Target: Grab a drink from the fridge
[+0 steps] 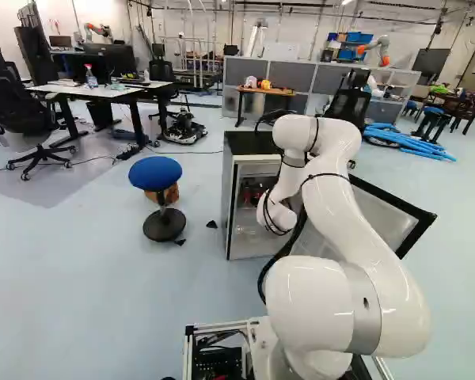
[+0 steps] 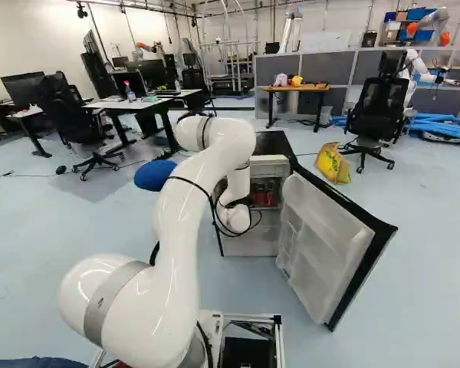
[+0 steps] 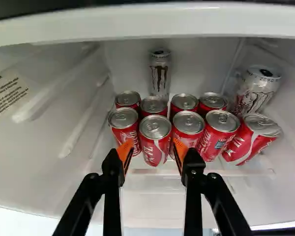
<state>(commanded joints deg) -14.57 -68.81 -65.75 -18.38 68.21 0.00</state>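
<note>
Hand (image 3: pixel 153 149) spread | red cans (image 3: pixel 155 129) ahead | fridge door (image 2: pixel 322 241) wide open

It's a robotics lab, this one: front and centre, a white robot arm (image 1: pixel 344 214) rises from a metal-framed base (image 1: pixel 214 327), and there's another robot (image 1: pixel 376 50) over at the back, showing above the grey partitions (image 1: pixel 293 77)! Across the room, monitors (image 1: pixel 115 58) stand along a white desk's (image 1: pixel 104 92) far edge, with wheeled office chairs (image 1: pixel 17 101) around, all on wide, pale-blue flooring (image 1: pixel 71 269).
</note>
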